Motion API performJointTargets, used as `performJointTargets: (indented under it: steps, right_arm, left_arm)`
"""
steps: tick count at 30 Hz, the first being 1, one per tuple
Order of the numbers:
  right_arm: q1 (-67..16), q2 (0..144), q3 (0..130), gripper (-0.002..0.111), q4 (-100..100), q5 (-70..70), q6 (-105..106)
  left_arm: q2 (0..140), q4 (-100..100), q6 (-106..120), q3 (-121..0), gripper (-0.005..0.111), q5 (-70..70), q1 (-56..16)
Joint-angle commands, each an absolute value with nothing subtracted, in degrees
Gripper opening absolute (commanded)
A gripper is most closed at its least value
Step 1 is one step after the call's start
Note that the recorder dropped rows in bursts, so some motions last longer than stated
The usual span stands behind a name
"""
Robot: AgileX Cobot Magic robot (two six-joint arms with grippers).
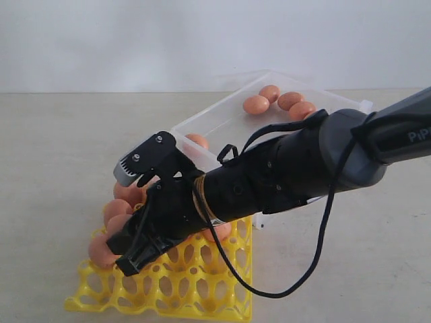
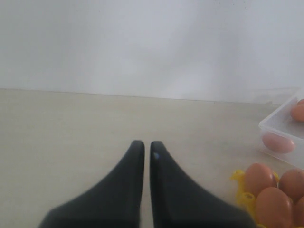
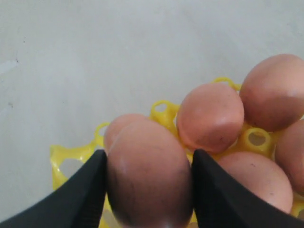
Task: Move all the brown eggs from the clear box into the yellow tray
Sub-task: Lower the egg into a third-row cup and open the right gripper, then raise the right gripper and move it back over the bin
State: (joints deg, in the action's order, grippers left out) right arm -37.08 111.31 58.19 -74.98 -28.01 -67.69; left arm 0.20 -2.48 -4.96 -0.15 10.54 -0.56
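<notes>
Now R hand [image 3: 148, 183] grips brown egg [image 3: 147, 161] over yellow tray [image 1: 161, 306]; off-ctr release onto neighbour eggs [image 3: 211, 116] could crack it.

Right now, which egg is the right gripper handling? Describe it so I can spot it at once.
Find the yellow tray at the lower left of the exterior view, where the right gripper reaches down. The egg is the brown one clamped between its two black fingers; its neighbours sit free in the tray's cups.
</notes>
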Motion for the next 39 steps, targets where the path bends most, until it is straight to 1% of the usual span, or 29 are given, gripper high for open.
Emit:
performJointTargets:
  steps: [1, 2, 4, 6, 7, 8, 10, 16, 18, 21, 23, 27, 28, 30, 34, 37, 39]
  right_arm:
    - [-37.16, 110.98, 58.67, 0.007, -78.82, -28.26, -67.74]
    - [-37.16, 110.98, 58.67, 0.016, -78.82, -28.11, -67.74]
    - [-37.16, 110.98, 58.67, 0.04, -78.82, -28.03, -67.03]
    - [-37.16, 110.98, 58.67, 0.051, -78.71, -28.03, -67.03]
    - [-37.16, 110.98, 58.67, 0.053, -78.71, -28.03, -67.14]
    - [-37.16, 110.98, 58.67, 0.058, -78.71, -27.96, -67.14]
    - [-37.16, 110.98, 58.67, 0.061, -78.46, -27.51, -67.14]
    - [-37.16, 109.57, 58.67, 0.061, -78.26, -27.51, -67.14]
    - [-37.16, 106.41, 58.95, 0.061, -78.26, -24.6, -67.14]
    - [-37.16, 99.28, 59.78, 0.061, -78.26, -9.98, -67.14]
    - [-37.16, 95.69, 60.07, 0.061, -78.05, 2.08, -67.57]
    - [-36.54, 91.28, 61.96, 0.061, -76.72, 30.94, -67.05]
    - [-35.56, 91.11, 62.8, 0.061, -74.43, 35.02, -64.95]
    - [-32.48, 91.32, 65.44, 0.061, -64.05, 36.35, -55.65]
    - [-22.86, 96.41, 74.26, 0.059, -22.54, 36.24, -21.67]
    - [-15.74, 103.78, 84.17, 0.051, 5.24, 46.05, 0.42]
    - [-13.06, 109.52, 91.5, 0.048, 18.26, 54.86, 7.67]
  left_arm:
    - [0.0, -2.43, -4.93, 0.0, 0.004, 10.28, -0.24]
    - [0.0, -2.43, -4.93, 0.0, 0.004, 10.28, -0.24]
    - [0.0, -2.43, -4.93, 0.0, 0.004, 10.28, -0.24]
    - [0.0, -2.43, -4.93, 0.0, 0.004, 10.28, -0.24]
    - [0.0, -2.43, -4.93, 0.0, 0.004, 10.28, -0.24]
    - [0.0, -2.43, -4.93, 0.0, 0.004, 10.28, -0.24]
    - [0.0, -2.43, -4.93, 0.0, 0.004, 10.28, -0.24]
    - [0.0, -2.43, -4.93, 0.0, 0.004, 10.28, -0.24]
    - [0.0, -2.43, -4.93, 0.0, 0.004, 10.28, -0.24]
    - [0.0, -2.43, -4.93, 0.0, 0.004, 10.28, -0.24]
    - [0.0, -2.43, -4.93, 0.0, 0.004, 10.28, -0.24]
    - [0.0, -2.43, -4.93, 0.0, 0.004, 10.28, -0.24]
    - [0.0, -2.43, -4.93, 0.0, 0.004, 10.28, -0.24]
    - [0.0, -2.43, -4.93, 0.0, 0.004, 10.28, -0.24]
    - [0.0, -2.43, -4.93, 0.0, 0.004, 10.28, -0.24]
    - [0.0, -2.43, -4.93, 0.0, 0.004, 10.28, -0.24]
    - [0.0, -2.43, -4.93, 0.0, 0.004, 10.28, -0.24]
